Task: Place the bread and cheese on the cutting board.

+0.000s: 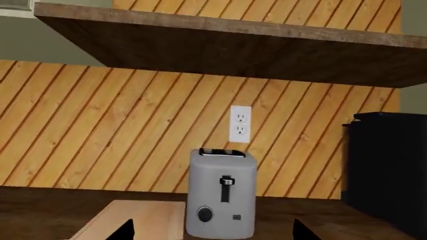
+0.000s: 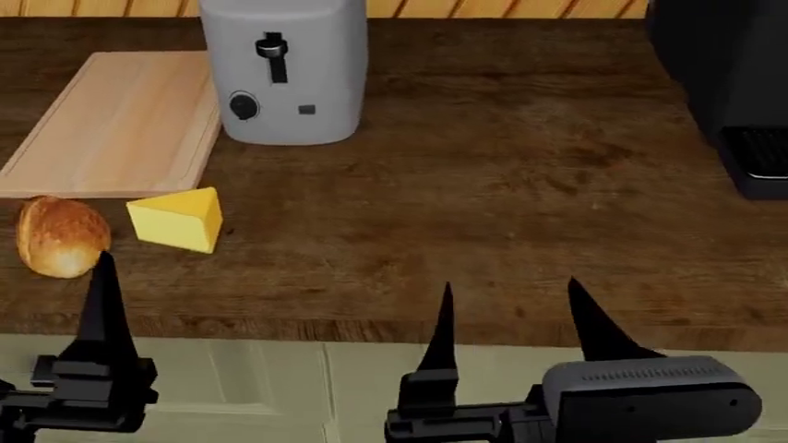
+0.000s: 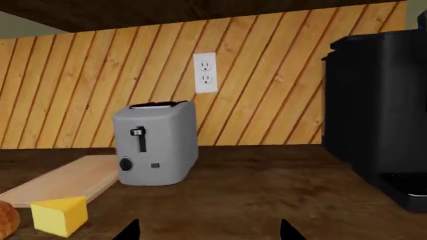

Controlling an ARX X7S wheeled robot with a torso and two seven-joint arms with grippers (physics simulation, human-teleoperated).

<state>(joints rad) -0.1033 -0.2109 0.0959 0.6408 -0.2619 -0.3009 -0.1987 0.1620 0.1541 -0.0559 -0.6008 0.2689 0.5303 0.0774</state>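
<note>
The bread (image 2: 58, 236), a golden-brown roll, lies on the dark countertop near its front left edge. The yellow cheese (image 2: 179, 220) wedge sits just right of it, apart from it. Both lie in front of the pale cutting board (image 2: 117, 125), which has nothing on it. My left gripper (image 1: 213, 232) is open and empty; one of its fingers (image 2: 105, 305) stands just in front of the bread. My right gripper (image 2: 518, 323) is open and empty, hovering at the counter's front edge, well right of the cheese (image 3: 60, 215). The right wrist view catches the bread (image 3: 5, 220) at its edge.
A grey toaster (image 2: 283, 69) stands against the board's right edge at the back. A black coffee machine (image 2: 726, 83) fills the far right. A wooden shelf (image 1: 220, 45) hangs above the slatted back wall with its outlet (image 1: 240, 123).
</note>
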